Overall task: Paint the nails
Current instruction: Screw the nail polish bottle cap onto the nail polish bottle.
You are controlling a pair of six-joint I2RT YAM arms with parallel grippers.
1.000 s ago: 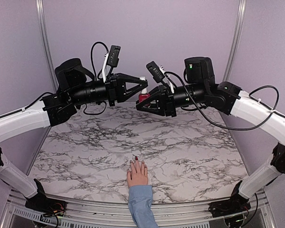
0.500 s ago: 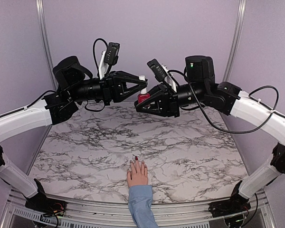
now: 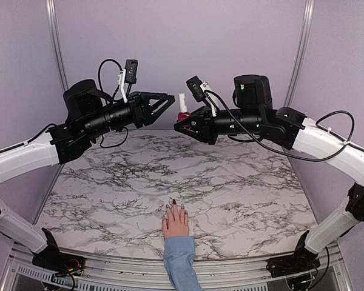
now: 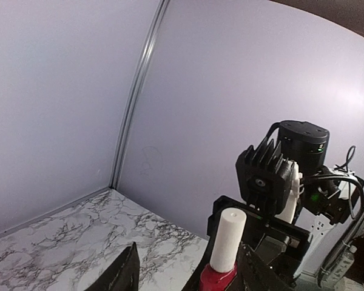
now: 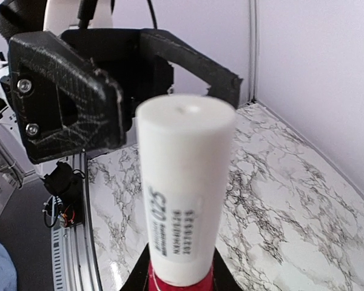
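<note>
The pale pink hand [image 3: 176, 222] with a light blue sleeve [image 3: 181, 262] lies flat at the table's near edge. Its nails [image 3: 174, 202] are tiny; one fingertip looks dark red and the others pale. High over the far side, my right gripper [image 3: 182, 123] [image 5: 179, 285] is shut on the red polish bottle [image 3: 182, 115] [image 4: 218, 281], and the bottle's white cap [image 5: 182, 188] [image 4: 228, 240] stands upright. My left gripper [image 3: 165, 103] [image 4: 191, 276] is open just left of the cap and does not touch it.
The marbled tabletop [image 3: 230, 182] spreads between the raised arms and the hand. Lilac walls with metal corner posts [image 3: 56, 54] close in the back and sides. A rail [image 3: 109, 270] with the arm bases runs along the near edge.
My left gripper has opened, let go of the white cap and drawn back to the left. The right gripper still holds the bottle in about the same place. The hand has not moved.
</note>
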